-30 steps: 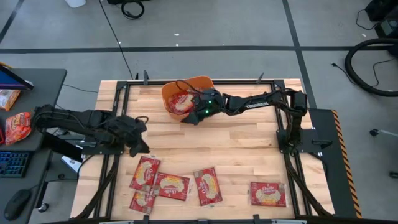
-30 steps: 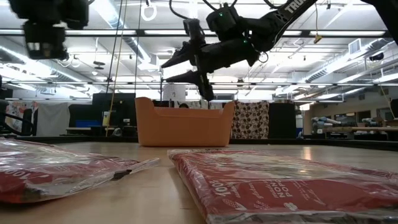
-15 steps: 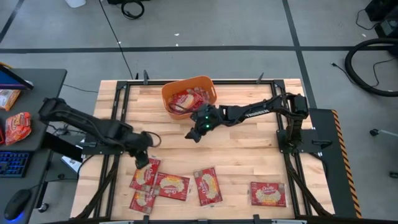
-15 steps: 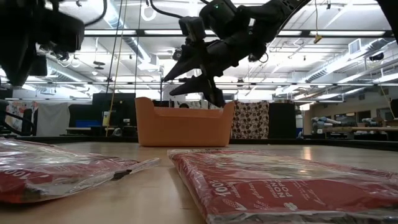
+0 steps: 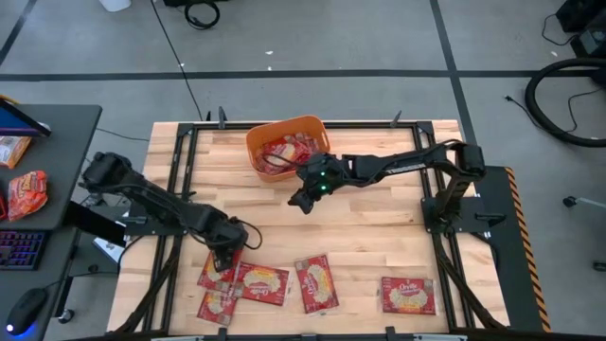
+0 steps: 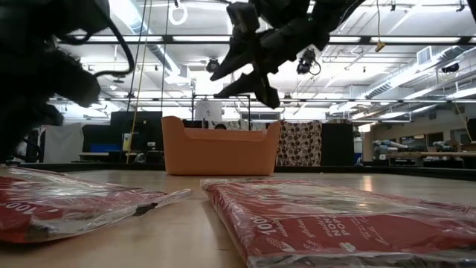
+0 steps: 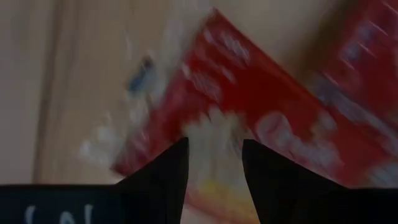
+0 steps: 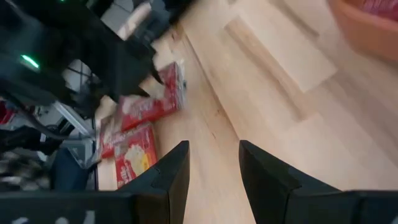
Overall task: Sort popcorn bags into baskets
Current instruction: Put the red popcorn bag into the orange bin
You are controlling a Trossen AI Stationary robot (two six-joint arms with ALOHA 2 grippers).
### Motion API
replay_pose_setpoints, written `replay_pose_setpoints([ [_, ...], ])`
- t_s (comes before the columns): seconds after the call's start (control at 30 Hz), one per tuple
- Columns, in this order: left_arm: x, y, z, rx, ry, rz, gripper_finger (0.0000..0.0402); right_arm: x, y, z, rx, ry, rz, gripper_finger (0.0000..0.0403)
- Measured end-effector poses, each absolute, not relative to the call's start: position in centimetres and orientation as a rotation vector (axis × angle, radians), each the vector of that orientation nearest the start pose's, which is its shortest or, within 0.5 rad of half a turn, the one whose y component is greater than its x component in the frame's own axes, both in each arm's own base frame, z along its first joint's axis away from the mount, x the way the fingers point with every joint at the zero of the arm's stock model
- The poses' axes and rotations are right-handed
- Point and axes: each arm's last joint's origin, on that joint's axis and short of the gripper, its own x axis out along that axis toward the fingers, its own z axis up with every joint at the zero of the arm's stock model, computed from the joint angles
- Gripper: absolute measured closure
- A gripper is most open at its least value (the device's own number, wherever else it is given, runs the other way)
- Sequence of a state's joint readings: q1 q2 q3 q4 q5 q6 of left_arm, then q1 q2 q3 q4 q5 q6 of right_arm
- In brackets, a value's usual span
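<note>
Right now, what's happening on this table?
Two dark arms are sorting flat red popcorn bags into the orange plastic tub, which already holds some. The left gripper is down over the leftmost bag of the cluster at the table's near edge, fingers open, nothing gripped yet. The right gripper hangs open and empty over bare wood beside the tub. One bag lies apart.

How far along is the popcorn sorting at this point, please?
Partly done: several popcorn bags already lie in the orange basket. The left hand is open over the nearest bag of the table cluster; the right hand is open and empty beside the basket. About five bags remain, including a lone one.
</note>
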State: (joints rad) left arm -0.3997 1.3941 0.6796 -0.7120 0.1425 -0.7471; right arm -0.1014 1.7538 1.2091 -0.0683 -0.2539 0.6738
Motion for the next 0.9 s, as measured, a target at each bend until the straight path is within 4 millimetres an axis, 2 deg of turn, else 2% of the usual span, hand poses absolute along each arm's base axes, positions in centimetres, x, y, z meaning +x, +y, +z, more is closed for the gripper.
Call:
replay_pose_setpoints([
  [0.13,20.3,-8.6,13.9,-0.318,1.46,0.203,0.0246,38.0,-3.7,24.9,0.735,0.567,-0.099,0.0259],
  [0.27,22.1,-8.3,13.1,-0.162,1.266,0.287,0.0246,37.5,-4.1,26.1,0.719,0.517,-0.121,0.0259],
  [0.37,23.6,-7.8,13.1,-0.101,1.078,0.376,0.0246,37.1,-4.1,26.9,0.712,0.496,-0.125,0.0259],
  [0.5,25.2,-7.0,13.9,-0.118,0.971,0.367,0.0246,36.7,-4.1,27.6,0.705,0.478,-0.133,0.0259],
  [0.7,26.0,-6.5,16.2,-0.128,1.037,0.263,0.0246,36.6,-4.1,27.4,0.696,0.497,-0.132,0.0259],
  [0.9,23.7,-6.4,16.8,-0.138,1.277,0.162,0.0246,36.4,-4.0,26.8,0.685,0.538,-0.136,0.0259],
])
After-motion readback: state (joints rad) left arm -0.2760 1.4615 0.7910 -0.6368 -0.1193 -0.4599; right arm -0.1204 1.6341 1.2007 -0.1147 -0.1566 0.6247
